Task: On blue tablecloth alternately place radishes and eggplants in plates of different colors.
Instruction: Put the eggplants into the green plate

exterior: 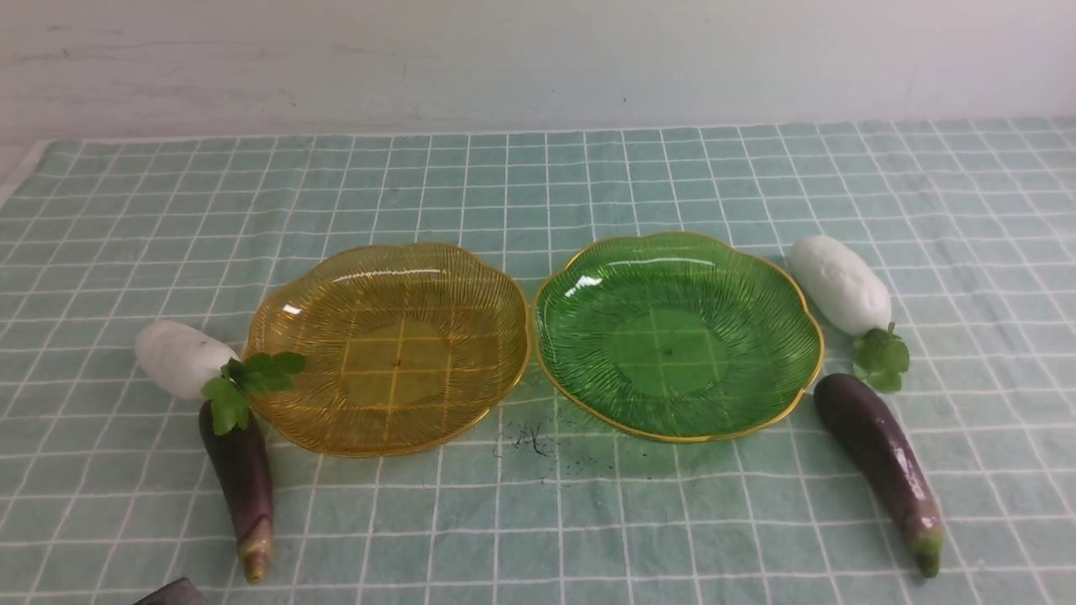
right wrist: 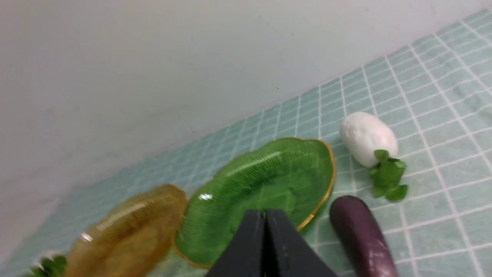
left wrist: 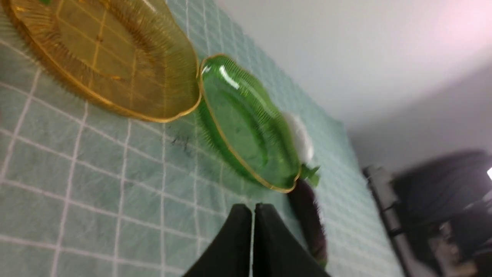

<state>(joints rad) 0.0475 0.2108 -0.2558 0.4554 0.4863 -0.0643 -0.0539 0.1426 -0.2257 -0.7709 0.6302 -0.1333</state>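
Note:
On the blue tablecloth (exterior: pixel 538 185) an amber plate (exterior: pixel 391 349) and a green plate (exterior: pixel 677 336) stand side by side, both empty. A white radish (exterior: pixel 181 357) and a purple eggplant (exterior: pixel 239 483) lie left of the amber plate. Another radish (exterior: pixel 841 286) and eggplant (exterior: pixel 878 458) lie right of the green plate. My left gripper (left wrist: pixel 252 209) is shut and holds nothing, held up well short of the plates. My right gripper (right wrist: pixel 264 215) is also shut and holds nothing, held up well short of the green plate (right wrist: pixel 261 184), eggplant (right wrist: pixel 361 234) and radish (right wrist: pixel 365 136).
A white wall (exterior: pixel 538 59) runs along the table's far edge. A dark smudge (exterior: pixel 530 441) marks the cloth in front of the two plates. Dark equipment (left wrist: pixel 442 200) stands past the table's right edge. A grey tip (exterior: pixel 172 592) shows at the lower left.

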